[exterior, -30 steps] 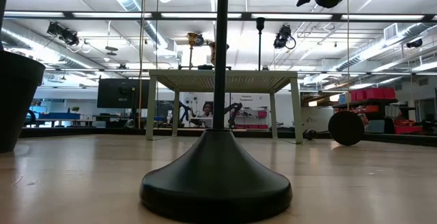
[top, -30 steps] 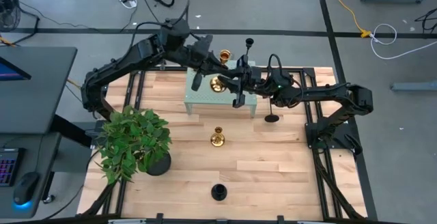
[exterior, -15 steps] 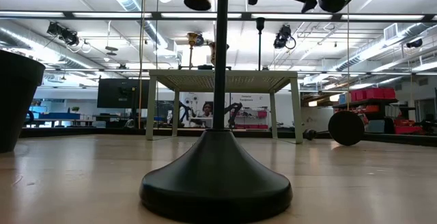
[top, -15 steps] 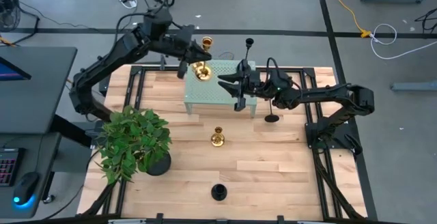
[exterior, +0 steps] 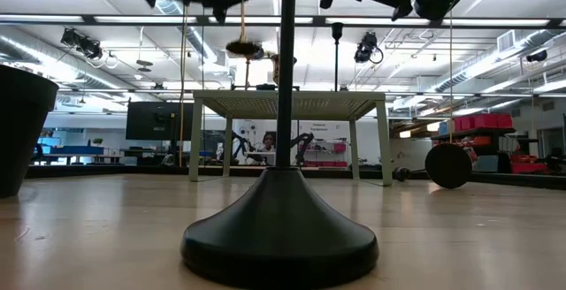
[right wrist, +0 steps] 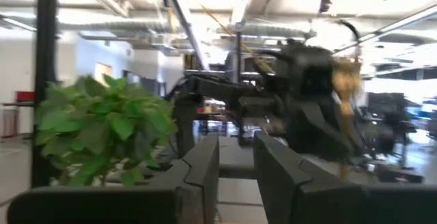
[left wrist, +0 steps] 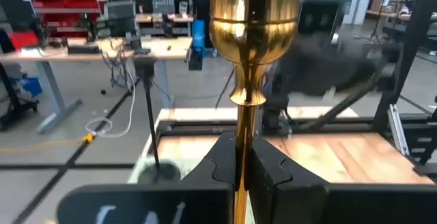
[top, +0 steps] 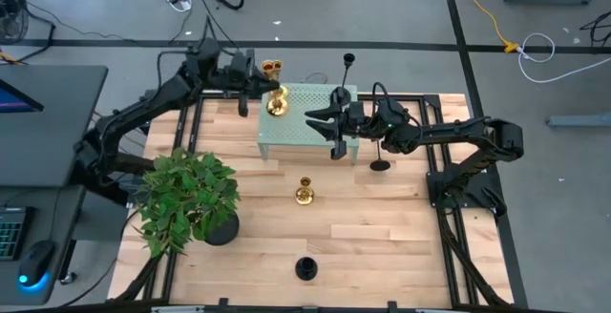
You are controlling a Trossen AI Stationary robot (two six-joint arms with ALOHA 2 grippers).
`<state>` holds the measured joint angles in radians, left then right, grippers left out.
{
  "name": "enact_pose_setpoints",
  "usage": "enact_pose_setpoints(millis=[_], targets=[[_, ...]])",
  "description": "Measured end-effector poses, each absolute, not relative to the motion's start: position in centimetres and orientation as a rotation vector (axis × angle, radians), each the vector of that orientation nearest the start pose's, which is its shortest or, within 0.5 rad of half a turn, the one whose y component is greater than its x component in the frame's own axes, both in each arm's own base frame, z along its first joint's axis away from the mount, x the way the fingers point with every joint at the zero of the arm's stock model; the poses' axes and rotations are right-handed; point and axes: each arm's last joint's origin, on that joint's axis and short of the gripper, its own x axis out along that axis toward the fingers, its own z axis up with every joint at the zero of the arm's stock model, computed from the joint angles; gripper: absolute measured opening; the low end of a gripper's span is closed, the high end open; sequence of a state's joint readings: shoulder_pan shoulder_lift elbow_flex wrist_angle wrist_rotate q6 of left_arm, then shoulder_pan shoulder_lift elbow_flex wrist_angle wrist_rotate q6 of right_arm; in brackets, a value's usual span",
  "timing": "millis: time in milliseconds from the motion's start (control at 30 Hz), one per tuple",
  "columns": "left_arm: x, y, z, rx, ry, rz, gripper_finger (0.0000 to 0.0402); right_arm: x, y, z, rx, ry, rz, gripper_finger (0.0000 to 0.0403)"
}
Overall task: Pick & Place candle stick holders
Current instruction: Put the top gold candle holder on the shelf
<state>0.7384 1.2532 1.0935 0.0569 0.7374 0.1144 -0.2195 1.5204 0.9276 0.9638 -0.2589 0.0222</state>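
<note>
Gold holder [left wrist: 250, 60] is pinched at thin stem by left tool [left wrist: 240, 161], carried above the green stand [top: 307, 127], approx. 11 o'clock corner. Judged rigid, polished, slip-prone, top-heavy; stem grip is advised. Right tool [right wrist: 235, 164] is part spread, empty, over stand's 3 o'clock side.

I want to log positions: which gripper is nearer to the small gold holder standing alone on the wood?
Right. The right gripper hovers just above-right of that gold holder; the left gripper, gripping another gold holder, is farther.

high: overhead, downward | low: tabletop-level, across | wrists: forward | shared: stand [top: 307, 127]
</note>
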Motion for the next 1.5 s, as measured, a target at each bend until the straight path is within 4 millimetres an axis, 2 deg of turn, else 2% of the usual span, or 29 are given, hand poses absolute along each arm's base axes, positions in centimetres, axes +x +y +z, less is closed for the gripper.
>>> enact_pose_setpoints(millis=[100,600,733,867,1167,1500], targets=[[21.7,17.4,34.7,0.032,0.086,0.003,0.0012,32.6,-6.4,31.5,-0.070,-0.360,0.066,0.0094],[20.7,17.9,29.3,0.036,0.096,0.056,0.0012,32.6,-6.3,31.4,-0.058,-0.353,0.128,0.0094],[20.5,17.7,28.5,0.069,0.049,0.068,0.0012,32.6,-6.3,31.4,-0.058,-0.353,0.127,0.0094],[20.3,17.8,27.7,0.083,0.075,0.143,0.0012,32.6,-6.3,31.4,-0.061,-0.353,0.125,0.0094],[20.3,18.0,27.7,0.113,0.070,0.201,0.0012,32.6,-6.3,31.5,-0.069,-0.357,0.103,0.0094],[21.4,19.1,26.3,0.089,0.078,0.210,0.0012,32.6,-6.4,31.4,-0.078,-0.357,0.087,0.0094]])
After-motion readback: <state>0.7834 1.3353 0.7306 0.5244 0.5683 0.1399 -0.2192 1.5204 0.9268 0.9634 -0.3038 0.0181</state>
